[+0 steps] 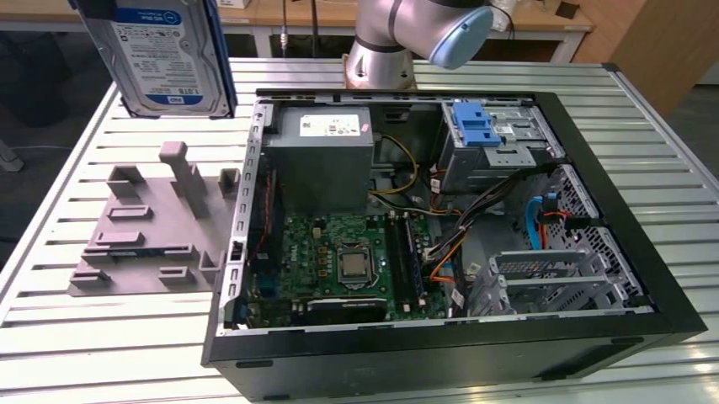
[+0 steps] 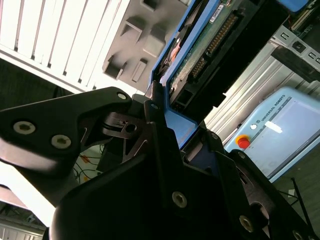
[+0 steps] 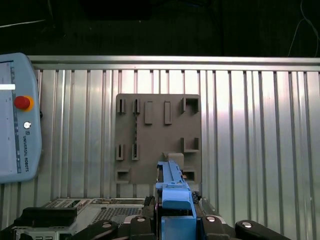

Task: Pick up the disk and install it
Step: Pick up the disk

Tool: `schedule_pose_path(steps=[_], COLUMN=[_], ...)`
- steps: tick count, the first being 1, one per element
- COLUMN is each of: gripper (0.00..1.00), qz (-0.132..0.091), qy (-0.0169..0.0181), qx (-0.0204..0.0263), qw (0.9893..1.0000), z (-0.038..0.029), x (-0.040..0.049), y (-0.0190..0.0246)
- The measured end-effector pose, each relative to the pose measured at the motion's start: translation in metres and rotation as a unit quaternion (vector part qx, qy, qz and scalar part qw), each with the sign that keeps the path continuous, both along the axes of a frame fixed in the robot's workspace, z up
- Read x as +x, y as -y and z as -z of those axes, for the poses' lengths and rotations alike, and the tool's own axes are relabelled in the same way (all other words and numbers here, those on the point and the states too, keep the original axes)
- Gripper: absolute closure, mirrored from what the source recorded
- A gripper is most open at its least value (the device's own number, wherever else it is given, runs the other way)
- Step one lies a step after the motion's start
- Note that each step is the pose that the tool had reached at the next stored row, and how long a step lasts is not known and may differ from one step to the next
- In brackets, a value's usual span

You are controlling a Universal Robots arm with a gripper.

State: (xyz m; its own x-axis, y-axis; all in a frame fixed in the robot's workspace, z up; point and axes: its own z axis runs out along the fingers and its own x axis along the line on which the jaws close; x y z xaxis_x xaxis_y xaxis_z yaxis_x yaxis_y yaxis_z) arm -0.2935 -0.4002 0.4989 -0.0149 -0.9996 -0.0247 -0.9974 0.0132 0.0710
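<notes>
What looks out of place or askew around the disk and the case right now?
Nothing stands out. The end effector grips the disk by its blue carrier, clear above the grey fixture. The open computer case lies flat on the slatted table, with no visible damage or spill.

Open computer case (image 1: 450, 358), grey fixture plate (image 1: 126, 246), slatted table (image 1: 90, 337)

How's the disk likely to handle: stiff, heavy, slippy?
Likely stiff: the disk hangs flat and straight, no sag. Probably heavy for its size, being a metal-cased slab. The hand seems to clamp the smooth blue plastic carrier, so it might slip or flex slightly there.
</notes>
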Motion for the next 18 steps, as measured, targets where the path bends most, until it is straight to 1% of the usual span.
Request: schedule_pose_path(steps=[14,18], gripper=[0.64,0.64], qz=[0.0,0.0], qy=[0.0,0.0], qx=[0.0,0.0], qw=[1.0,1.0], z=[0.0,0.0], x=[0.0029,0.0052], y=[0.0,0.0])
